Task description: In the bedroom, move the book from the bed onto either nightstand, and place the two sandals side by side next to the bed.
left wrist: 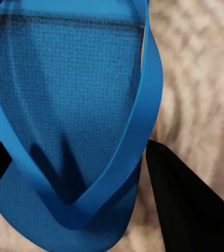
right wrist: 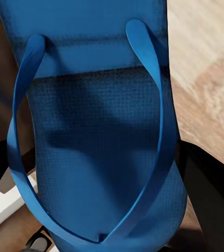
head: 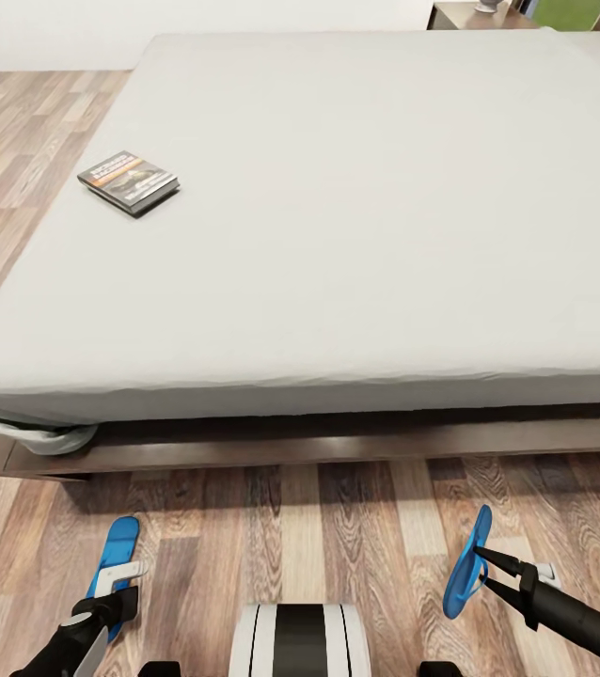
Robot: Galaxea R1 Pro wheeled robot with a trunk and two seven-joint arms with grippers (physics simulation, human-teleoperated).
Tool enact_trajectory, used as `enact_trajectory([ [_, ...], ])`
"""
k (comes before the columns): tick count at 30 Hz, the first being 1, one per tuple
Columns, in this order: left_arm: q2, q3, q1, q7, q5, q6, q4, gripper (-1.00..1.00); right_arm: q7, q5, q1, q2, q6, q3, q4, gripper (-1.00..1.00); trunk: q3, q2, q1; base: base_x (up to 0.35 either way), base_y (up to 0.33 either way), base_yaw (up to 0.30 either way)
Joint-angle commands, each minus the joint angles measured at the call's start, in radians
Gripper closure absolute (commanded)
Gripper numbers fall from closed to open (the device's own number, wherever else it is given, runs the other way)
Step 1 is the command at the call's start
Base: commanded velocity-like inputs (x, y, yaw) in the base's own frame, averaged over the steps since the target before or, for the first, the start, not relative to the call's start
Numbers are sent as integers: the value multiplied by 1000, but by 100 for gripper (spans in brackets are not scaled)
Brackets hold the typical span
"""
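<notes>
Black arms with white-and-grey wrist blocks — right claw (head: 484, 570) thin, black, pointed — trunk (head: 300, 639) white, black-striped down the middle.

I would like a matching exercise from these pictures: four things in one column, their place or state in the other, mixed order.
Things:
1. book
2. sandal at left tool
3. sandal at right tool
4. bed

Places or states:
A. tilted up on its edge, held
B. held in left claw above wooden floor
C. lying on mattress, left side
D. pale mattress on dark frame

Pairs: 1-C, 2-B, 3-A, 4-D
</notes>
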Motion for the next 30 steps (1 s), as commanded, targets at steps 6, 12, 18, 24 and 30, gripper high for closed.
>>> enact_trajectory([
  [6,-1,2,0,0,-2,6,-2,100,1,-2,-1,0,5,-2,0,100,-4,0,0,0,0,0],
  [12,-1,2,0,0,-2,6,-2,100,1,-1,-1,0,5,-1,0,100,-20,-1,2,0,0,0],
  [18,0,2,0,0,-2,6,-2,100,1,-2,-1,0,5,-1,0,100,-20,-1,2,0,0,0],
  [24,0,2,0,0,-2,6,-2,100,1,-1,-1,0,5,-1,0,100,-39,-3,4,0,0,0],
  [30,-1,2,0,0,-2,6,-2,100,1,-2,0,0,5,-1,0,100,-39,-3,4,0,0,0],
])
